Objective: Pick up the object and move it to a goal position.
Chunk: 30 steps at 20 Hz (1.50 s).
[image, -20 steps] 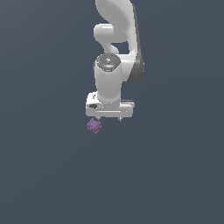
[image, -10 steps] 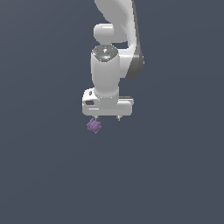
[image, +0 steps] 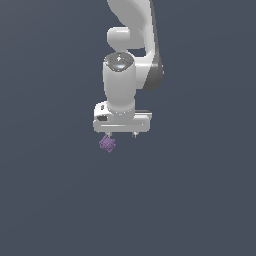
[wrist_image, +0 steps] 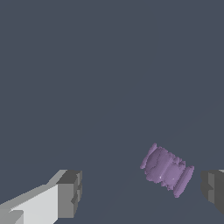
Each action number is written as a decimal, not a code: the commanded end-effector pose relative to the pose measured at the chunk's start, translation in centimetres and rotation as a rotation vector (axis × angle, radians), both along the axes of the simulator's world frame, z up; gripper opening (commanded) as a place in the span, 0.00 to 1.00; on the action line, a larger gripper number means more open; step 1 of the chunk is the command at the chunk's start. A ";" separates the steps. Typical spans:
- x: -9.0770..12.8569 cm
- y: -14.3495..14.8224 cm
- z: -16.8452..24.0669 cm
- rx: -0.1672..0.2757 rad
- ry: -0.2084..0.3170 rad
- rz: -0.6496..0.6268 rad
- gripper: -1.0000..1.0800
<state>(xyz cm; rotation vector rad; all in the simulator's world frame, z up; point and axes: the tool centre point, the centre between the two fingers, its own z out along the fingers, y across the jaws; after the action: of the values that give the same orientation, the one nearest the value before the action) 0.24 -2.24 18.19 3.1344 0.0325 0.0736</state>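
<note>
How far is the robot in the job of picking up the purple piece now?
Done: the gripper is brought over the purple piece, jaws open on either side of it. In hand: lining up, since the piece sits nearer one fingertip. Left: closing, lifting, carrying to the goal, which is not visible.

The white Franka Panda arm (image: 131,30) reaches down from the top of the exterior view, its wrist pointing straight down over the dark surface. The gripper (image: 121,135) hangs beneath a broad white hand body, only the two short fingertips (image: 134,134) showing below it. In the wrist view, the dark finger pads (wrist_image: 70,193) stand wide apart, nothing clamped between them.
</note>
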 end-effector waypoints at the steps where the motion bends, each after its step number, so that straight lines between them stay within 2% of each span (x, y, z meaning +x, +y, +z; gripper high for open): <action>1: -0.1 -0.2 -0.2 -0.002 0.002 0.022 0.96; 10: -0.7 -1.6 -1.6 -0.010 0.010 0.165 0.96; 30: -2.9 -5.5 -5.8 -0.023 0.035 0.636 0.96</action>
<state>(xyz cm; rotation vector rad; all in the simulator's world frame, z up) -2.46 -7.46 12.69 2.9783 0.9536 0.0206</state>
